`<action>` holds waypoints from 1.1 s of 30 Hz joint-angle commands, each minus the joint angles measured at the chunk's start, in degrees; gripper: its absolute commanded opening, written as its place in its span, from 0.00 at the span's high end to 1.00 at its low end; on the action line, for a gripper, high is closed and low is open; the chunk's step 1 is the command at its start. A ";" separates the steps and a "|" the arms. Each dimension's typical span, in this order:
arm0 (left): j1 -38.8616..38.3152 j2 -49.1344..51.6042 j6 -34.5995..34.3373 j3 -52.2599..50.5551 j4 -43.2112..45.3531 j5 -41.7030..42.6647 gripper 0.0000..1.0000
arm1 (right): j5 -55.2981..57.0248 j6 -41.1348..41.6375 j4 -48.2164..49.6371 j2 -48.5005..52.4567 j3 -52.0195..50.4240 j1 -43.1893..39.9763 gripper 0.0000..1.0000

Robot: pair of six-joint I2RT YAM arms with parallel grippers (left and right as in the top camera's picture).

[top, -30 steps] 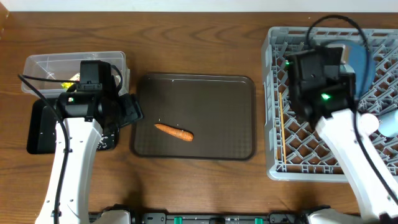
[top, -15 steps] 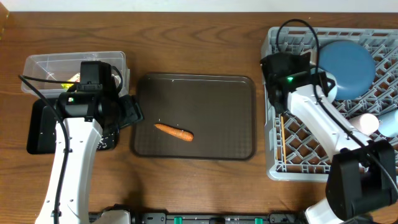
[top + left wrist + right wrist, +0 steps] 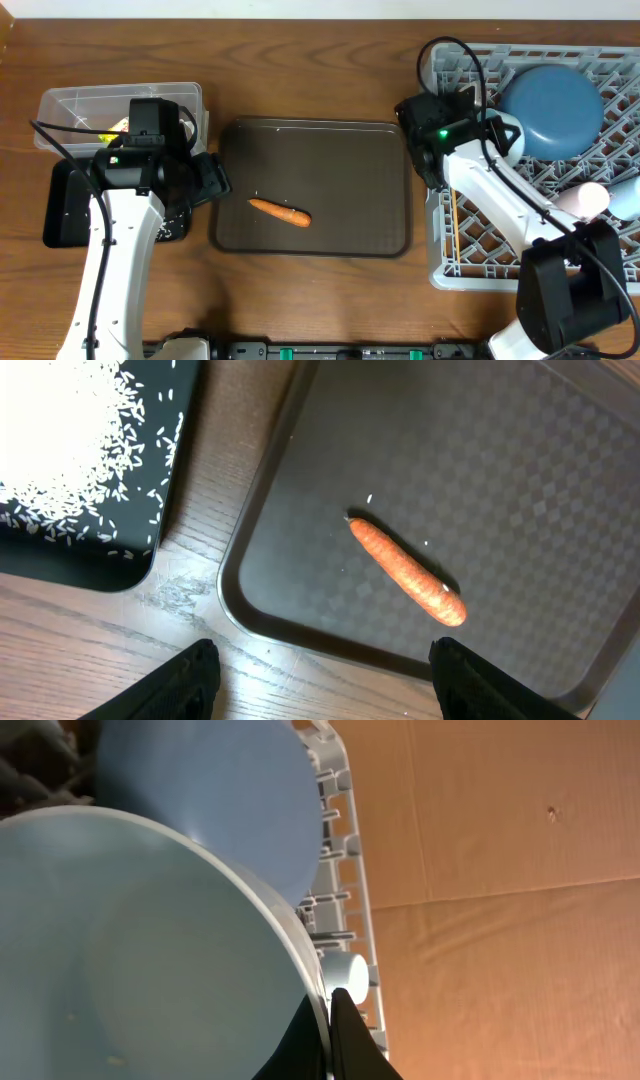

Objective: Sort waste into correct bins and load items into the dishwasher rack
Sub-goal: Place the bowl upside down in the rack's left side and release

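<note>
An orange carrot (image 3: pixel 279 212) lies on the brown serving tray (image 3: pixel 380 150); it also shows in the left wrist view (image 3: pixel 405 570). My left gripper (image 3: pixel 322 660) is open and empty over the tray's left edge (image 3: pixel 215 178). My right gripper (image 3: pixel 328 1005) is shut on the rim of the small pale-blue bowl (image 3: pixel 150 950), held on edge at the rack's left side (image 3: pixel 505 135). The large blue dish (image 3: pixel 555 105) stands in the grey dishwasher rack (image 3: pixel 480 250). Chopsticks (image 3: pixel 453 225), a pink cup (image 3: pixel 590 198) and a light-blue cup (image 3: pixel 628 200) lie in the rack.
The black tray (image 3: pixel 150 530) holds scattered rice (image 3: pixel 70 450) and sits at the left (image 3: pixel 60 205). The clear tub (image 3: pixel 80 105) behind it holds a yellow wrapper (image 3: pixel 105 130). My left arm hides part of both.
My right arm has swung left across the rack with the bowl, uncovering the large blue dish. The left arm and the carrot have not moved.
</note>
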 commanded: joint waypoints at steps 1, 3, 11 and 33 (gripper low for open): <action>0.24 0.02 0.33 0.37 -0.24 -0.50 0.30 | -4.81 0.61 -0.48 1.36 0.13 1.86 0.99; 0.24 0.02 0.33 0.37 -0.24 -0.50 0.30 | -5.07 0.66 -0.46 1.36 0.13 2.43 0.99; 0.24 0.02 0.33 0.37 -0.26 -0.50 0.30 | 5.53 1.73 -3.28 1.36 0.13 2.89 0.99; 0.24 0.02 0.33 0.37 -0.37 -0.50 0.30 | -9.11 11.43 -19.15 1.36 0.11 4.42 0.99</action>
